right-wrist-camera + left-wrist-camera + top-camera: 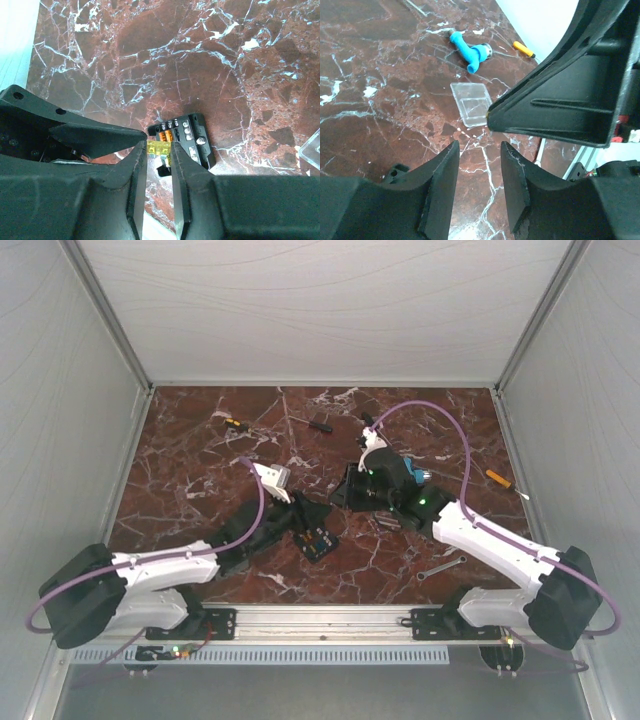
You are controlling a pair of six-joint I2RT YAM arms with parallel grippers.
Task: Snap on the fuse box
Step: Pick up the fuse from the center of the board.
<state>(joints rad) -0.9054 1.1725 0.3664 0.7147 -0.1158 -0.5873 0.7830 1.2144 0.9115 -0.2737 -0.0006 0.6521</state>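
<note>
Surface: dark red marble table (200, 440).
Box: small black squarish plastic fuse box (192, 142), uncovered, front centre.
Left pincer: left gripper (479, 146) beside the box, jaws apart, empty.
Right pincer: right gripper (158, 152) seems to pinch a small yellow fuse (158, 146) at the box edge.
Lid: clear square plastic lid (470, 102), flat, apart from the box.
Advice: steady the box, seat the fuse straight, press the lid evenly.

Glossy marble table (200, 440); clear plastic lid (472, 102); matt black fuse box (194, 142).

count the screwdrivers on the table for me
3: back-left screwdriver, back-centre screwdriver, and orange-handled screwdriver near the right wall; others may be hidden.
</note>
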